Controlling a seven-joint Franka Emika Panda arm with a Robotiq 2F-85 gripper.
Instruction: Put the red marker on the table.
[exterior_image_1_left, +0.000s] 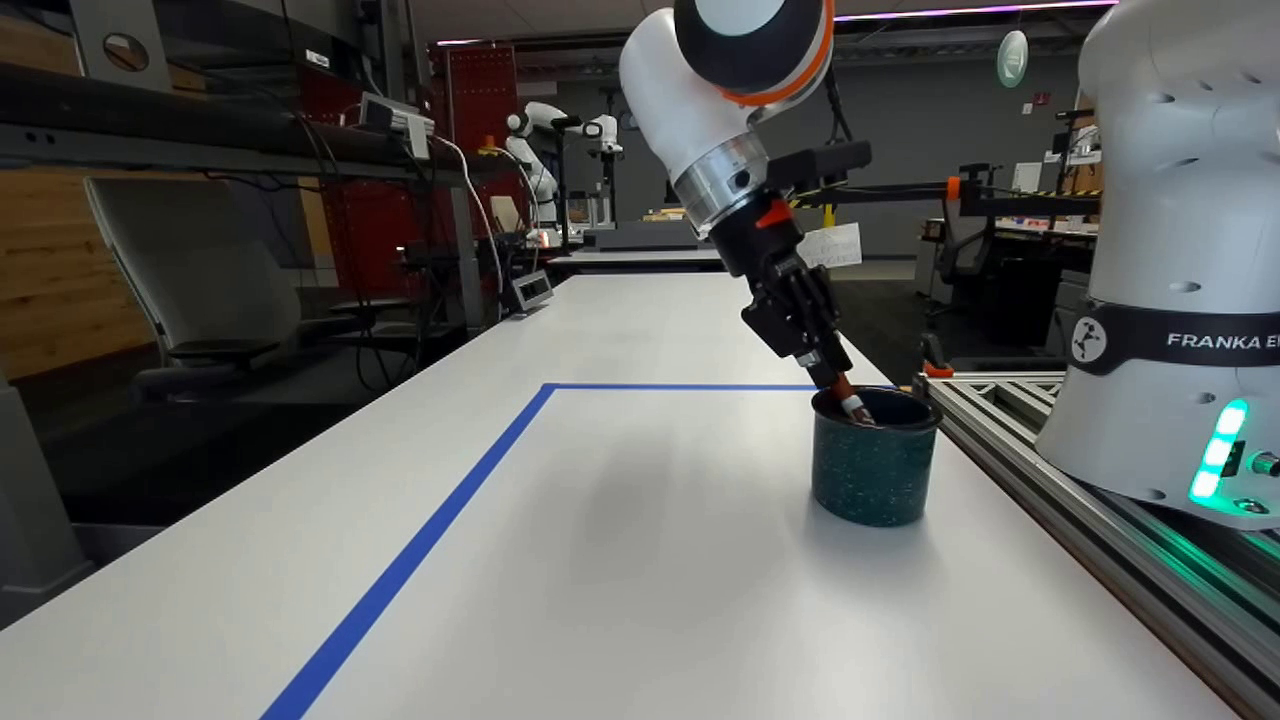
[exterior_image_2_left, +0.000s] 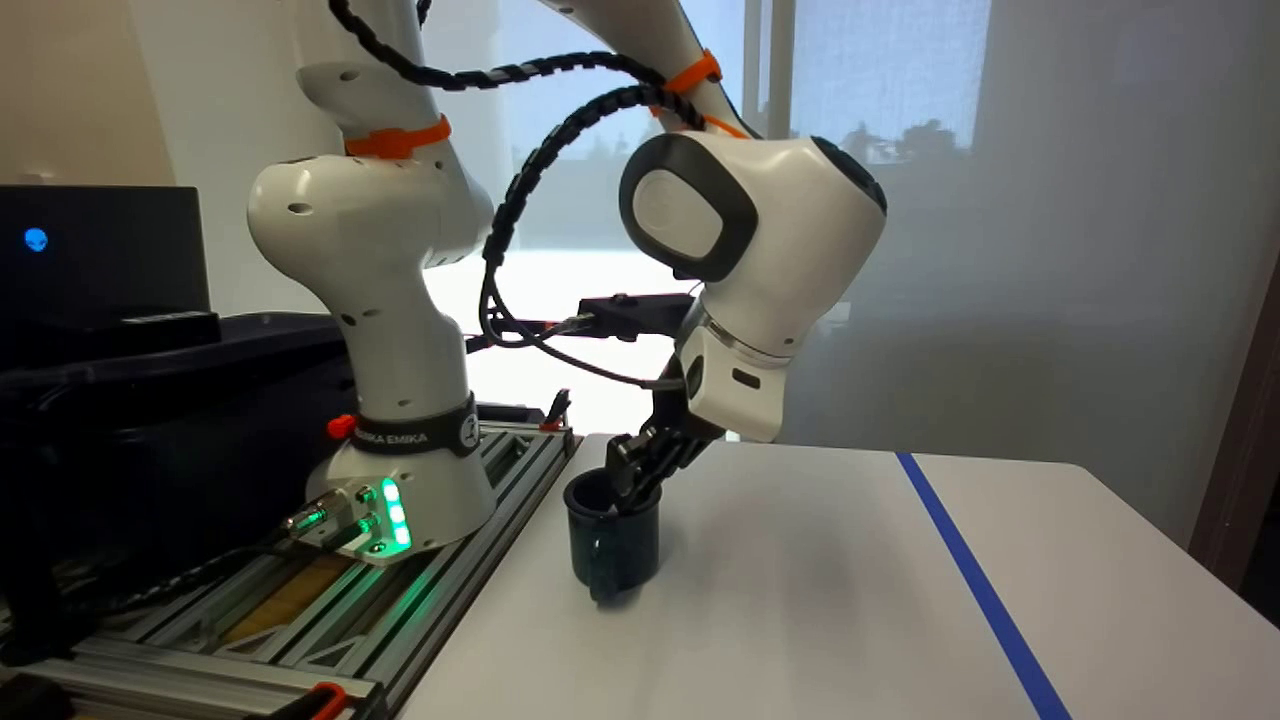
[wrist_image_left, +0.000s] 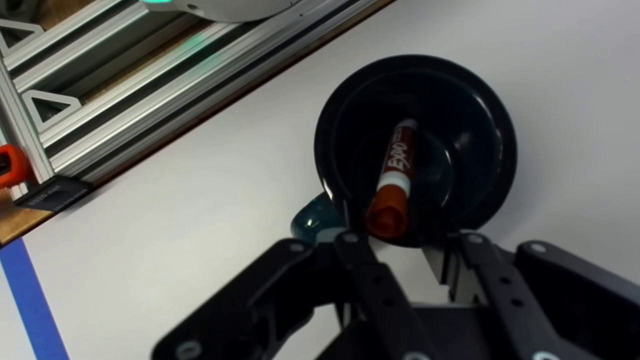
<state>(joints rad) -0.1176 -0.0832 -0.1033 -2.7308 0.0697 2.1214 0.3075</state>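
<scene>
My tool (wrist_image_left: 397, 217) stands spread, the near end of the red marker (wrist_image_left: 398, 155) between its two sides with a gap showing, so I judge it unpinched. The marker's long axis runs ahead of the tool, slanting down inside the teal cup (exterior_image_1_left: 875, 470); I'd squeeze across that axis before lifting out to the desk (exterior_image_1_left: 640, 560).
</scene>
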